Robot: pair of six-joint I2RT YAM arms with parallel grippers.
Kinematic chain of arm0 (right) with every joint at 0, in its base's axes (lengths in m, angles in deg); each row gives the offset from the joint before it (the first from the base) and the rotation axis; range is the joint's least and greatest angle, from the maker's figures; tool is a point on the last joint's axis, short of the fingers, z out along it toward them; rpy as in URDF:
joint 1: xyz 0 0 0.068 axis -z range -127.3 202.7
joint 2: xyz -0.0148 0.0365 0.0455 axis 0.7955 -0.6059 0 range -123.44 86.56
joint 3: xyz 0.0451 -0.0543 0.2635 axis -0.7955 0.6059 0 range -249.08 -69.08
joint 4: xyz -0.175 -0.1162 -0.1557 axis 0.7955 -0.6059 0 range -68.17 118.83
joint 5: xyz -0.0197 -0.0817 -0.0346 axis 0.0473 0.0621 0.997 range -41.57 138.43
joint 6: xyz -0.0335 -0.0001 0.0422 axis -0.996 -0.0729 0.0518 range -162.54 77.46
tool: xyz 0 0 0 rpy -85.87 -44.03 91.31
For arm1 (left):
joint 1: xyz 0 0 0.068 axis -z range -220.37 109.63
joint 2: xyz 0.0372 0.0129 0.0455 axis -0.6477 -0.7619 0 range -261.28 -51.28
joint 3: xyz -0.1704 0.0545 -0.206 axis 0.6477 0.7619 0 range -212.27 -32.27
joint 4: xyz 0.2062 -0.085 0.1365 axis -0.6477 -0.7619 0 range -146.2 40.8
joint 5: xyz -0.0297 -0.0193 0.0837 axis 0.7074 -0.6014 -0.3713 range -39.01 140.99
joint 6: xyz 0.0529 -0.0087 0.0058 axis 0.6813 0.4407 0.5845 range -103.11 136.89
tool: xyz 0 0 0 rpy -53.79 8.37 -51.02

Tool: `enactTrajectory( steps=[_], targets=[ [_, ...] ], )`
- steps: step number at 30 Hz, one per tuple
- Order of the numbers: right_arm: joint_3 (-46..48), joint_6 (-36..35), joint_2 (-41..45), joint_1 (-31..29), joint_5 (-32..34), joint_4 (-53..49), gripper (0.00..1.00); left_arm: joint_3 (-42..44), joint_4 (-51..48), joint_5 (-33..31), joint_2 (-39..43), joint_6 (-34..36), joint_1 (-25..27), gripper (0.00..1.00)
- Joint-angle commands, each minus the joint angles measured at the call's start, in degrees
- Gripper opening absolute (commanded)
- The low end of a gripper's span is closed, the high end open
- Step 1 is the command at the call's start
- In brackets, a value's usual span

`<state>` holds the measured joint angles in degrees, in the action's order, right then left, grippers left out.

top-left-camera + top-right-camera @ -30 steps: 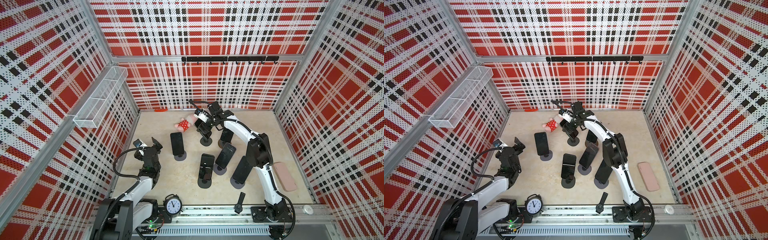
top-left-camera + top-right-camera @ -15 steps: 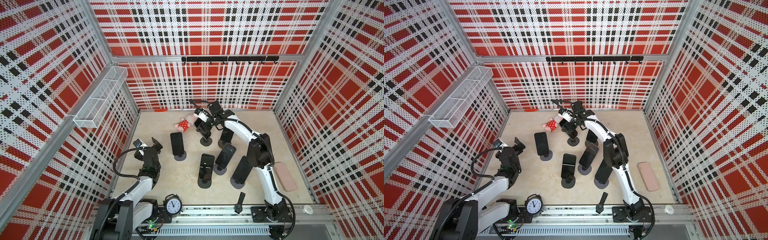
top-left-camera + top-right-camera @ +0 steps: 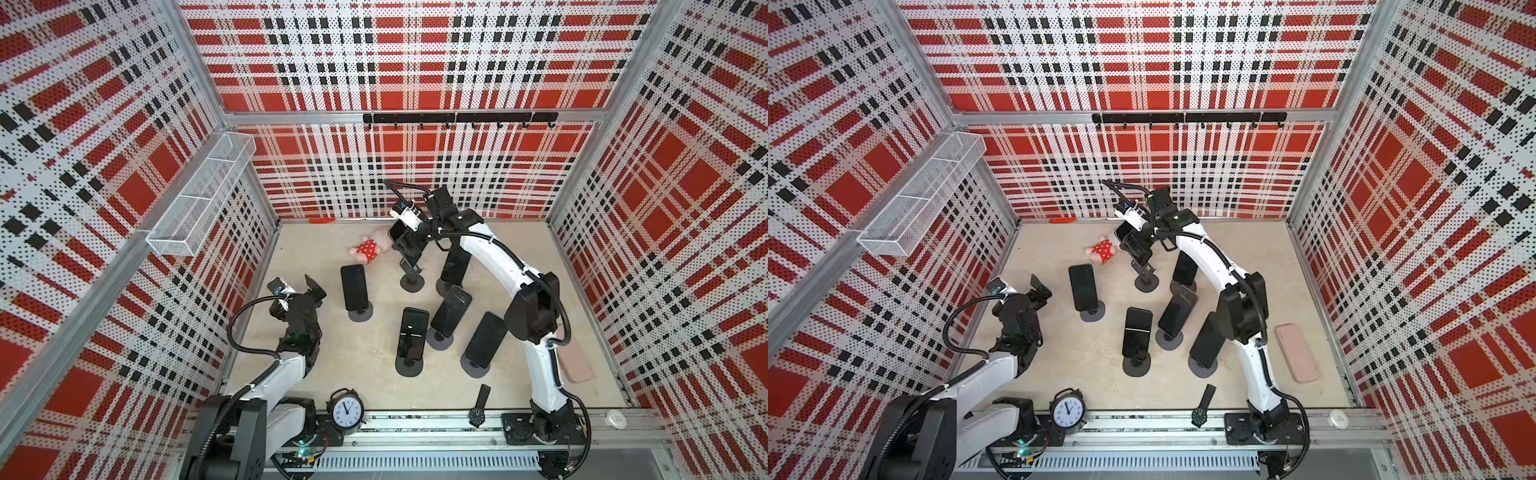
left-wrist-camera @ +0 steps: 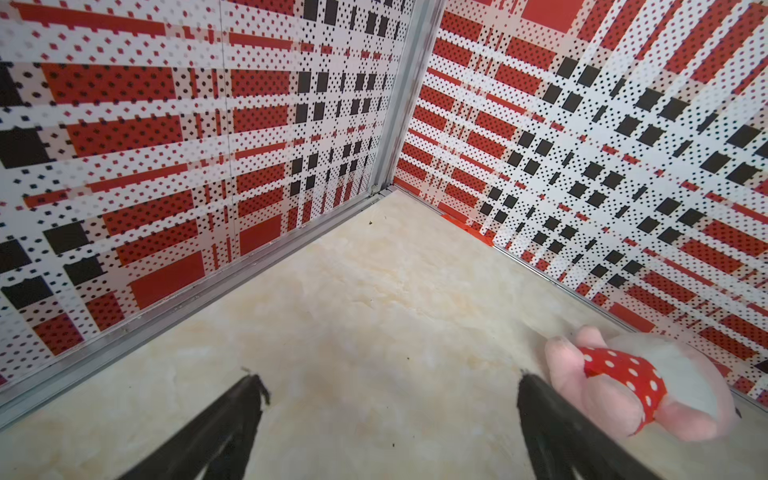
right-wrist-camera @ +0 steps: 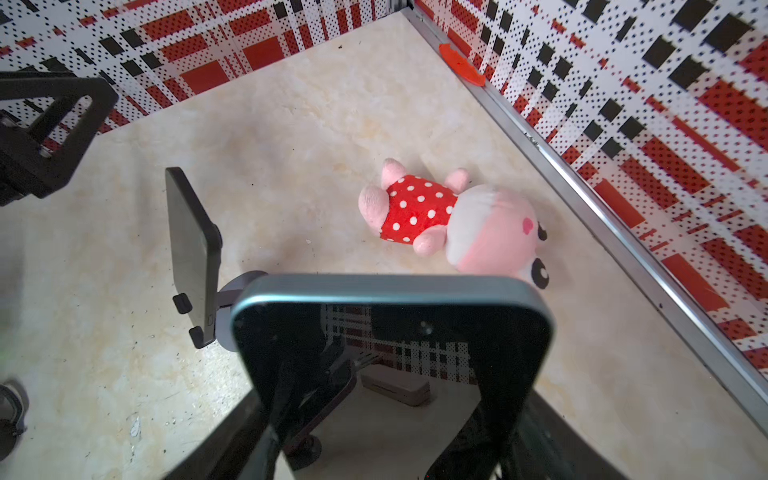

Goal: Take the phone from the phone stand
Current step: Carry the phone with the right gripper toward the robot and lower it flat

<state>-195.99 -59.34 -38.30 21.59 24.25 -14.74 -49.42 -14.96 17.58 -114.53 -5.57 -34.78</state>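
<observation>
Right gripper (image 3: 406, 246): closed tight on the phone (image 5: 395, 340), far back on the table (image 3: 332, 357).
Phone: up over its stand (image 3: 412, 280), maybe just off it; hard to see.
Left gripper (image 4: 390, 384): spread wide, by the left wall.

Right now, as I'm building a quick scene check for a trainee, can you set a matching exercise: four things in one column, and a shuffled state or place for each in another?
Things:
1. right gripper
2. left gripper
3. plush
4. clock

States or places:
A. standing at the front rail
B. open, empty
C. shut on a phone
D. lying on the table

Pairs: 1-C; 2-B; 3-D; 4-A
</observation>
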Motion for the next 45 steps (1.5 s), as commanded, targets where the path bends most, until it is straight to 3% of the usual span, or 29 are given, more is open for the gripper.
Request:
enactTrajectory(
  steps=[1,16,24,33,45],
  targets=[
    [-1.1,-0.2,6.2,0.4,1.3,0.4,0.73,-1.8,0.3,0.5,-0.4,0.7,-0.1,0.98],
    [8.6,7.6,17.2,13.7,10.0,1.0,0.7,-1.9,0.3,0.6,-0.6,0.9,-0.2,0.98],
    [20.2,10.1,21.7,20.5,22.3,5.4,0.68,-2.5,0.2,0.9,-1.4,1.0,-0.1,0.98],
    [29.5,14.5,23.3,26.5,20.4,11.0,0.68,-3.6,-0.5,1.3,-2.8,1.0,0.0,0.98],
    [35.8,14.9,16.9,27.7,22.0,12.1,0.67,-5.0,-1.5,1.4,-4.4,1.0,-0.1,0.98]
  ],
)
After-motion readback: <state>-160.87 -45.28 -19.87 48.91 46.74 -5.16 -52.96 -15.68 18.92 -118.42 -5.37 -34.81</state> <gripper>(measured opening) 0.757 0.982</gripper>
